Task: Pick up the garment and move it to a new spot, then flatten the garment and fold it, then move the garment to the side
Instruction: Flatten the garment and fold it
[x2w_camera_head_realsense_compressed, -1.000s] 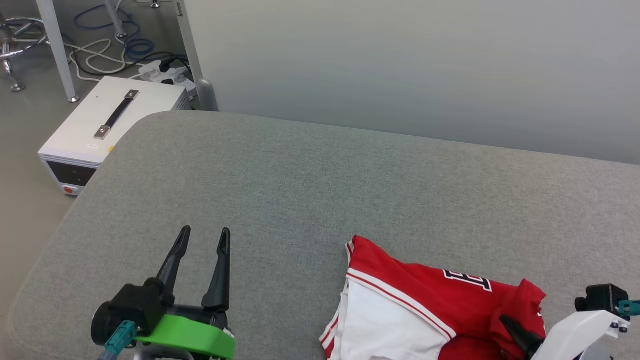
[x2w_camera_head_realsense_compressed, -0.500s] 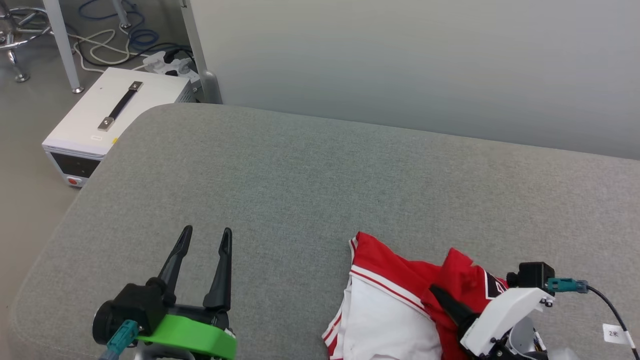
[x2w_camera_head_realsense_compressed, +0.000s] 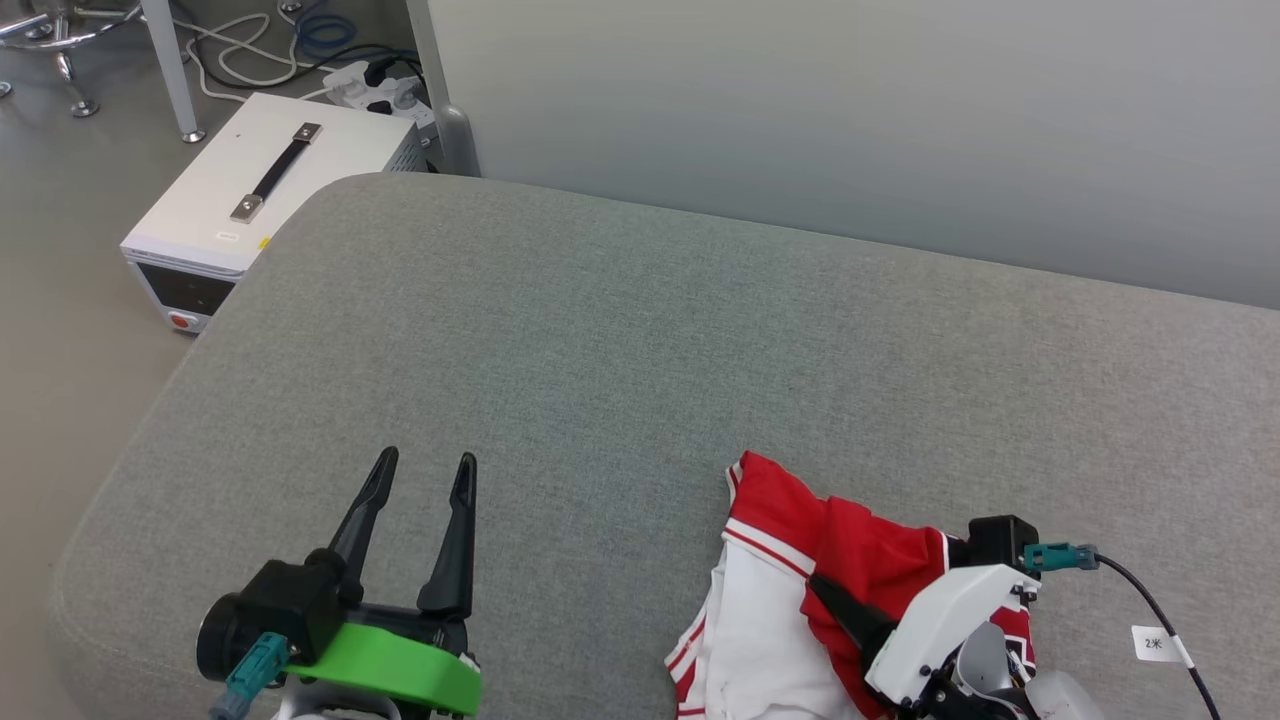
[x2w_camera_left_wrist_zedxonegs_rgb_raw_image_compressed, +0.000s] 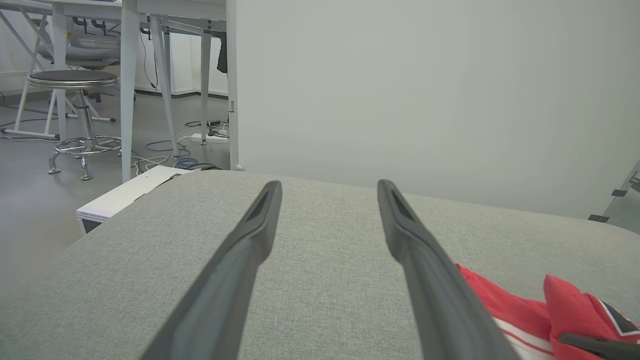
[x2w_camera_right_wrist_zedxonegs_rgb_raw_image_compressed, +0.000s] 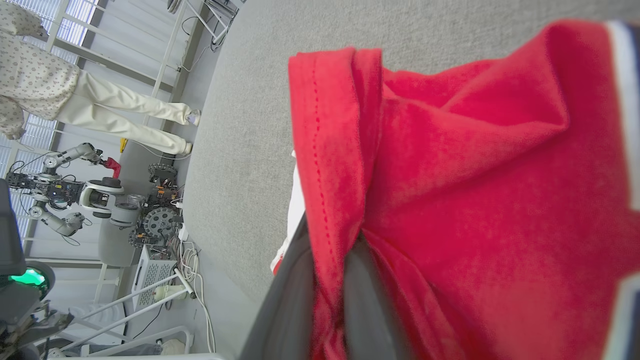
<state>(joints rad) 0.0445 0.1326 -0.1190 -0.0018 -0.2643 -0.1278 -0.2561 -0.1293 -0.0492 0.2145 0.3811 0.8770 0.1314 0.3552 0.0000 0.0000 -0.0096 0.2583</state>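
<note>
In the head view, the garment (x2w_camera_head_realsense_compressed: 790, 560) is seen crumpled at the near edge of the grey padded surface (x2w_camera_head_realsense_compressed: 600, 330), toward its right end, with red cloth lying over a white sleeve. The right gripper (x2w_camera_head_realsense_compressed: 825, 595) is sunk into the red folds, and one dark finger is seen against the cloth. The left gripper (x2w_camera_head_realsense_compressed: 425, 465) is held over the near left part of the surface, its fingers spread apart and well clear of the garment. A white unit (x2w_camera_head_realsense_compressed: 270, 190) with a black handle is set on the floor beyond the far left corner.

In the left wrist view, the two spread fingers are shown above bare grey fabric, with the garment's red edge at the lower right. A stool (x2w_camera_left_wrist_zedxonegs_rgb_raw_image_compressed: 72, 80) is seen on the floor beyond the far left corner.

In the right wrist view, a stitched red fold of the garment is pinched between the right fingers (x2w_camera_right_wrist_zedxonegs_rgb_raw_image_compressed: 295, 310), which are pressed together on it. A person (x2w_camera_right_wrist_zedxonegs_rgb_raw_image_compressed: 75, 95) and another robot arm (x2w_camera_right_wrist_zedxonegs_rgb_raw_image_compressed: 75, 190) are seen on the floor past the surface's edge.
</note>
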